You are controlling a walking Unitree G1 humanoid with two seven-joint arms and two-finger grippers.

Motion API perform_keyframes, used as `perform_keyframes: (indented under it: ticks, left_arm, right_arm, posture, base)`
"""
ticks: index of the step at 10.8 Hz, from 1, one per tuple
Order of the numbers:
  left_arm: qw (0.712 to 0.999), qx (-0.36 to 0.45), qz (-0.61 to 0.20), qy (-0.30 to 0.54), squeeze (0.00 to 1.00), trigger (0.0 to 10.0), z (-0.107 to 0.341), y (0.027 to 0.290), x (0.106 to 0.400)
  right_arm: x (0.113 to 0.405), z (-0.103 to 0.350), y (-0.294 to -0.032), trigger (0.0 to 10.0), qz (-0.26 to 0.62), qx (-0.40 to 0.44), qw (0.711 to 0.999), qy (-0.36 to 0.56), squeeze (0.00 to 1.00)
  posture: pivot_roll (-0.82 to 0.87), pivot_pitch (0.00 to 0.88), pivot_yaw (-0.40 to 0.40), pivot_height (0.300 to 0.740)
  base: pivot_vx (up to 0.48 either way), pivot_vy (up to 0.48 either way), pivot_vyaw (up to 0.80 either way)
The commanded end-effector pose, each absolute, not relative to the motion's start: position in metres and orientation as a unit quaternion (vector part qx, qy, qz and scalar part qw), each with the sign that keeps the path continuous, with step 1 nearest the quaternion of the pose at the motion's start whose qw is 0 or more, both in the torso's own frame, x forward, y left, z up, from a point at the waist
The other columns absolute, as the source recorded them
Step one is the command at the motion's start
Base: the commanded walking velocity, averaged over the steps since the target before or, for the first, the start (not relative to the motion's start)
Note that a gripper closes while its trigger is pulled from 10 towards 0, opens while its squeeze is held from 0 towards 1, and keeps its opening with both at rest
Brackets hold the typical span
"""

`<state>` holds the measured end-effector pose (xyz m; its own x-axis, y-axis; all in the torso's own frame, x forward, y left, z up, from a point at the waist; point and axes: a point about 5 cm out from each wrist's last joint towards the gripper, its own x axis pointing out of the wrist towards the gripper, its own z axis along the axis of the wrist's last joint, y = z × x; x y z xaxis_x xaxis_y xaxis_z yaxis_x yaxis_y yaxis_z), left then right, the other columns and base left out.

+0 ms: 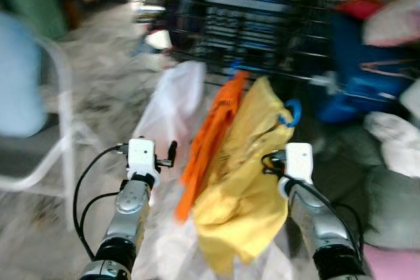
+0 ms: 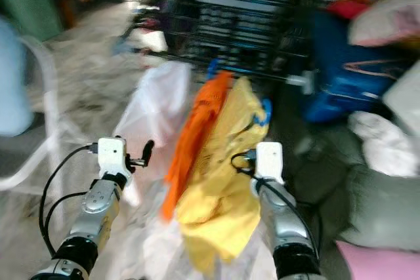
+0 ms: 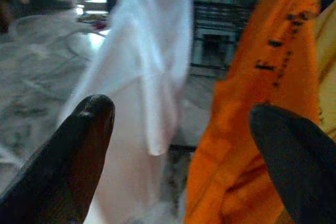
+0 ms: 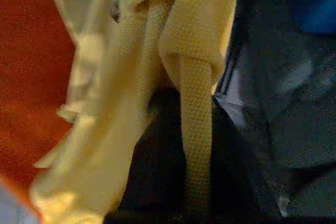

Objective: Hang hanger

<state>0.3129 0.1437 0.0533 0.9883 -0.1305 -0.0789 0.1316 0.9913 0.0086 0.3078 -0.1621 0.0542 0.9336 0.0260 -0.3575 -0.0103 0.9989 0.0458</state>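
The eye views are blurred. A yellow garment hangs on a blue hanger, whose hook sits just below the black wire rack. My right gripper is down at the yellow garment's right edge, its fingers at the cloth. In the right wrist view yellow cloth drapes over a black finger. An orange garment and a white garment hang from the rack's lower bar. My left gripper is open, its fingers apart before the white and orange cloth and touching neither.
A white chair frame with a pale blue cushion stands on the left. A blue bin and piles of laundry crowd the right. Pink cloth lies at the lower right. The floor is grey marble.
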Motion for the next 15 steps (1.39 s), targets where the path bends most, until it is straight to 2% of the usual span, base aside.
perform_keyframes:
  ticks: [1,4,6,8,11,15]
  left_arm:
    - [0.996,0.007,-0.081,0.038,0.00,10.0,0.057,0.139,0.316]
    - [0.995,0.009,-0.088,0.038,0.00,10.0,0.060,0.139,0.318]
    - [0.995,0.005,-0.089,0.042,0.00,10.0,0.057,0.138,0.316]
    - [0.995,0.000,-0.085,0.045,0.00,10.0,0.056,0.138,0.315]
    - [0.995,0.003,-0.069,0.067,0.00,10.0,0.047,0.143,0.306]
    - [0.990,0.006,-0.116,0.083,0.00,10.0,0.044,0.135,0.303]
  right_arm:
    - [0.312,0.063,-0.168,10.0,-0.005,0.028,0.987,0.159,0.00]
    - [0.309,0.057,-0.168,10.0,0.000,0.033,0.986,0.166,0.00]
    - [0.308,0.056,-0.162,10.0,0.040,0.027,0.983,0.175,0.00]
    - [0.309,0.054,-0.160,10.0,0.048,0.027,0.982,0.178,0.00]
    - [0.304,0.049,-0.150,10.0,0.061,0.031,0.980,0.188,0.00]
    - [0.282,0.030,-0.144,10.0,0.052,0.046,0.973,0.220,0.00]
  posture:
    - [-0.08,0.094,-0.048,0.740]
    - [-0.08,0.102,-0.042,0.740]
    - [-0.08,0.105,-0.046,0.740]
    - [-0.08,0.105,-0.046,0.740]
    - [-0.07,0.109,-0.044,0.740]
    - [-0.09,0.120,-0.024,0.740]
  base:
    - [0.431,0.000,-0.80]
    - [0.459,0.000,0.00]
    - [0.441,0.000,0.00]
    - [0.311,0.364,0.00]
    - [0.000,0.000,0.00]
    - [0.000,0.000,0.00]
